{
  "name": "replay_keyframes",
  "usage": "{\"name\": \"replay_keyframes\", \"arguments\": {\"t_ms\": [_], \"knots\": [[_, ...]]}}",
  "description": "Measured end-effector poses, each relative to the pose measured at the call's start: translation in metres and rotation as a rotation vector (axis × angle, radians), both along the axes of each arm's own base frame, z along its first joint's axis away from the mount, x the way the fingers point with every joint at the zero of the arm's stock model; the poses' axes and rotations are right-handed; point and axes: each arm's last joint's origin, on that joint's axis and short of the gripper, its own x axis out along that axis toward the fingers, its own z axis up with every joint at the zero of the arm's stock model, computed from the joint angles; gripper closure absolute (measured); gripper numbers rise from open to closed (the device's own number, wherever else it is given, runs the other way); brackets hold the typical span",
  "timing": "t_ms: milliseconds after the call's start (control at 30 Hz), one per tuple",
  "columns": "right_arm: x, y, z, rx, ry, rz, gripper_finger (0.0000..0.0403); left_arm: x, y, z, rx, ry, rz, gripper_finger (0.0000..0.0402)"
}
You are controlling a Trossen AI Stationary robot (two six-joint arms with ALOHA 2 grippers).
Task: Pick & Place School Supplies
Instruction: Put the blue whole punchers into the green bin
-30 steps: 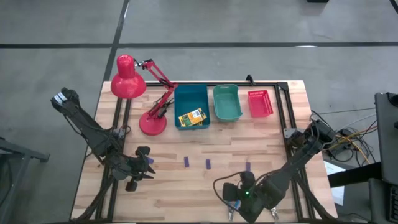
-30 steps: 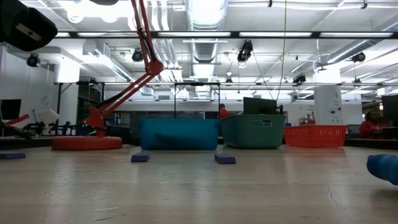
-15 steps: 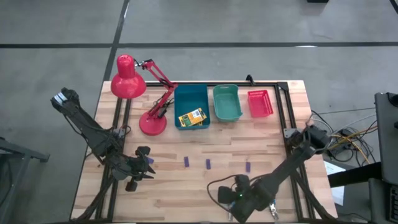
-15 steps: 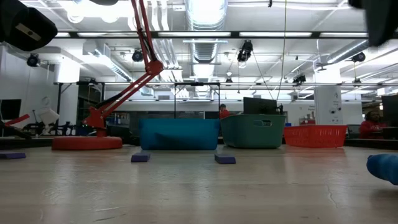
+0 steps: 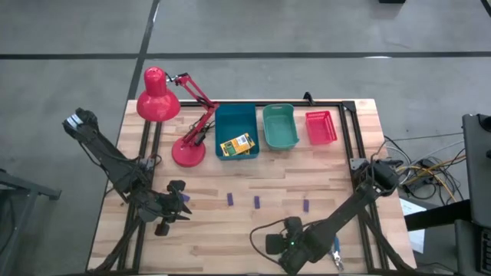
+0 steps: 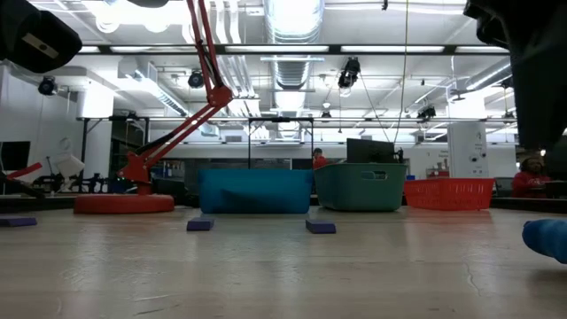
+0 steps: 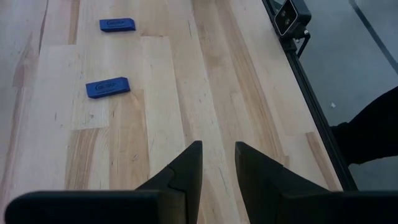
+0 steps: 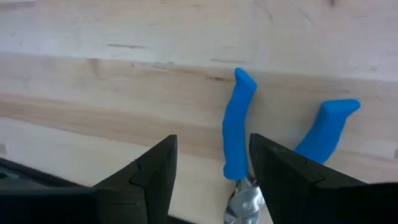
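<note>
A blue-handled metal tool (image 5: pixel 335 250) lies flat near the table's near edge, right of centre. My right gripper (image 8: pixel 212 140) is open and hovers low over it, one blue handle (image 8: pixel 238 124) lying in the gap between the fingers and the other (image 8: pixel 326 124) outside. I see no touch. Purple blocks (image 5: pixel 229 199) (image 5: pixel 257 202) (image 5: pixel 305 205) lie flat mid-table. Yellow-and-green crayon boxes (image 5: pixel 236 146) rest inside the blue bin (image 5: pixel 234 115). My left gripper (image 7: pixel 217 146) waits at the table's left, narrowly open, empty.
A red desk lamp (image 5: pixel 188 152) stands at the far left. Blue, teal (image 5: pixel 279 126) and red (image 5: pixel 321 127) bins line the far edge. Bare wood lies between the blocks and the near edge. The black frame rail (image 7: pixel 311 99) runs along the table's side.
My right arm has slid toward the table's left along the near edge, and its dark bulk has come into the low view's upper right. The blue-handled tool has stayed put and now shows uncovered at the arm's right in the high view.
</note>
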Motion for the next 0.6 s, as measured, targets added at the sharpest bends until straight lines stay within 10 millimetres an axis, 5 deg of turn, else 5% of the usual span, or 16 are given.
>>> {"name": "replay_keyframes", "arguments": {"t_ms": [600], "knots": [[0.012, -0.019, -0.006, 0.103, 0.116, -0.006, 0.0207, 0.0, 0.0, 0.0, 0.0, 0.0, 0.0, 0.0303]]}}
